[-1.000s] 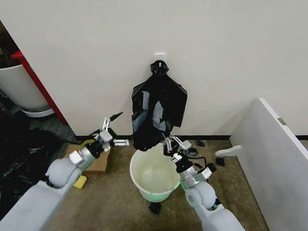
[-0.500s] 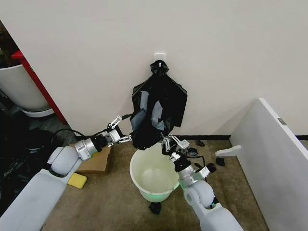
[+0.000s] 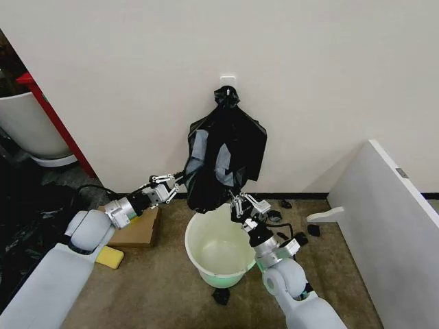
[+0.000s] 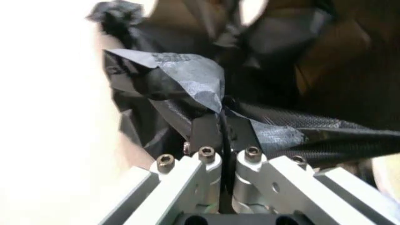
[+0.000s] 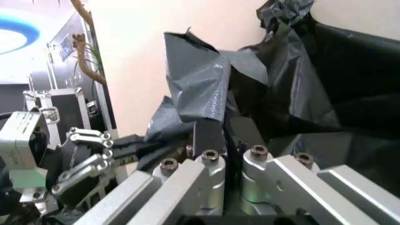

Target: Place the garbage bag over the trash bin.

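Both my grippers pinch the garbage bag hanging over the trash bin

My left gripper point(image 3: 180, 183) has its fingers pressed together on a fold of the garbage bag point(image 3: 226, 154) at the bag's lower left edge; my right gripper point(image 3: 239, 199) clamps the film at the bag's lower right edge. Above both grippers the glossy black bag hangs from a wall hook point(image 3: 230, 83), its bottom just over the rim of the trash bin point(image 3: 221, 250), which stands on the floor below and between my two grippers, cream inside
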Motion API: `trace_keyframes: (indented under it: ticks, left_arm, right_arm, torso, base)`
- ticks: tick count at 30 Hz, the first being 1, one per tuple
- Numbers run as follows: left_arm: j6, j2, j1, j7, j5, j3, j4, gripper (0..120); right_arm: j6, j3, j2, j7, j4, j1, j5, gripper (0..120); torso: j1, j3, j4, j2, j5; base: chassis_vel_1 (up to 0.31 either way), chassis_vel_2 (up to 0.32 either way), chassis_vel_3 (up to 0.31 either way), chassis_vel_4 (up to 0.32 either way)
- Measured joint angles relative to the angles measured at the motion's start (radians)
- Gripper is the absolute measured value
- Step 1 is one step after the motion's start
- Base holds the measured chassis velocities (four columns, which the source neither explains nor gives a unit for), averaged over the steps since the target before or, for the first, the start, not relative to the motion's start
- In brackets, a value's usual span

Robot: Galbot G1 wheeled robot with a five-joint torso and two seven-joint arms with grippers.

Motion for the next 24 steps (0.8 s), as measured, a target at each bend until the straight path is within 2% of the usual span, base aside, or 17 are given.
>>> trace_keyframes:
  ticks: [2,6,9,10,11,16,20,24]
  left_arm:
    - [0.008,-0.002,0.01,-0.013,-0.04,-0.004,-0.004,0]
    - [0.03,-0.04,0.086,-0.073,-0.317,-0.03,-0.04,0]
    - [0.028,-0.072,0.12,-0.086,-0.463,-0.04,-0.071,0]
    - [0.021,-0.097,0.139,-0.087,-0.549,-0.046,-0.092,0]
    - [0.021,-0.097,0.139,-0.087,-0.549,-0.046,-0.092,0]
    - [-0.007,-0.167,0.195,-0.093,-0.776,-0.058,-0.171,0]
    - [-0.019,-0.187,0.228,-0.113,-0.825,-0.072,-0.202,0]
    - [-0.04,-0.195,0.29,-0.192,-0.754,-0.091,-0.207,0]
  right_arm:
    - [0.0,0.001,-0.002,0.001,0.003,-0.003,0.004,0]
    - [-0.011,0.0,-0.015,0.035,0.039,-0.027,0.066,0]
    - [-0.026,-0.005,-0.022,0.067,0.065,-0.042,0.098,0]
    - [-0.038,-0.01,-0.028,0.093,0.089,-0.054,0.124,0]
    - [-0.038,-0.01,-0.028,0.093,0.089,-0.054,0.124,0]
    - [-0.088,-0.038,-0.061,0.194,0.197,-0.114,0.199,0]
    - [-0.118,-0.061,-0.091,0.275,0.278,-0.168,0.227,0]
    - [-0.133,-0.087,-0.13,0.356,0.374,-0.239,0.241,0]
  torso:
    - [0.0,0.0,-0.0001,0.0,0.0]
    - [0.0,0.0,0.0001,0.0,0.0001]
    - [0.0,0.0,0.0002,0.0,0.0]
    - [0.0,0.0,0.0,0.0,-0.0001]
    - [0.0,0.0,0.0,0.0,-0.0001]
    - [0.0,0.0,0.0,0.0,0.0001]
    - [0.0,0.0,-0.0002,0.0,0.0002]
    - [0.0,0.0,0.0001,0.0,-0.0002]
  base:
    - [0.0,0.0,0.0,0.0]
    - [0.0,0.0,0.0,0.0]
    - [0.0,0.0,0.0,0.0]
    - [0.0,0.0,0.0,0.0]
    - [0.0,0.0,0.0,0.0]
    - [0.0,0.0,0.0,0.0]
    - [0.0,0.0,0.0,0.0]
    - [0.0,0.0,0.0,0.0]
